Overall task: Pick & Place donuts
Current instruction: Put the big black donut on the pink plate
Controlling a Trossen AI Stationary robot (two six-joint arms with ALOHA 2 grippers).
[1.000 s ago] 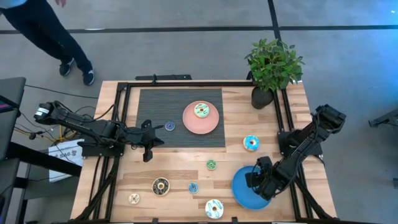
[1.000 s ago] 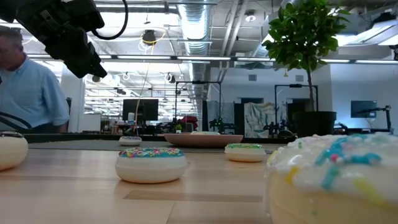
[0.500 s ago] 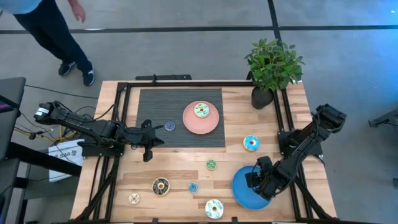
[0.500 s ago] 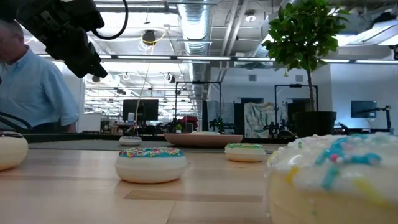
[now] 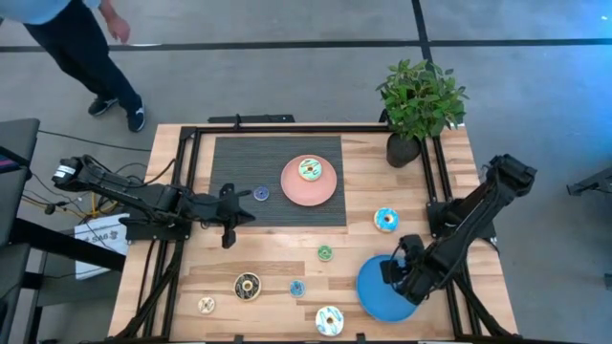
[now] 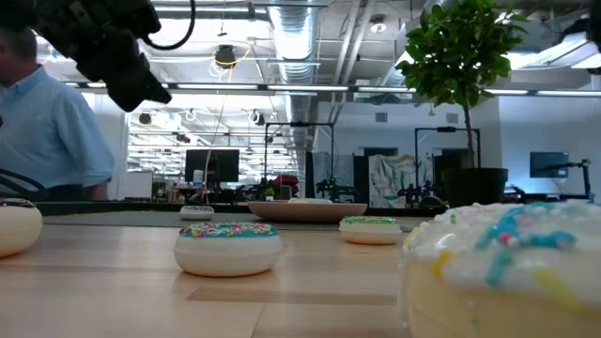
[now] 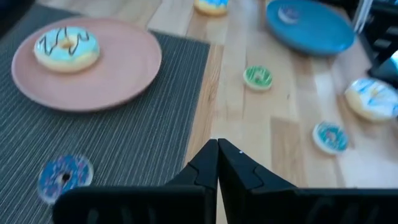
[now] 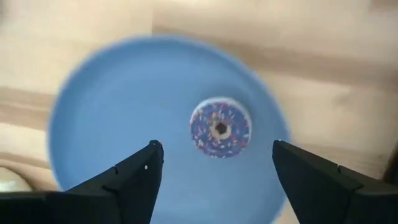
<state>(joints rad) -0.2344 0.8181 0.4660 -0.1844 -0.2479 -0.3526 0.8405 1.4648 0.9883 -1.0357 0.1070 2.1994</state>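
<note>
A potted plant (image 5: pixel 418 100) stands at a desk (image 5: pixel 449 182) corner; a person (image 5: pixel 72 43) stands beyond the table with a dark ribbed mat (image 5: pixel 249 182) on it.

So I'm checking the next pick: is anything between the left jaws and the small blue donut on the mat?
Nothing visible: the left gripper, shut, sits beside the small blue donut, with only bare mat between.

Wooden table (image 5: pixel 287 272), dark mat (image 5: pixel 249 191), blue plate (image 5: pixel 371 287), scattered donuts (image 5: pixel 248 285), potted plant (image 5: pixel 419 105)
</note>
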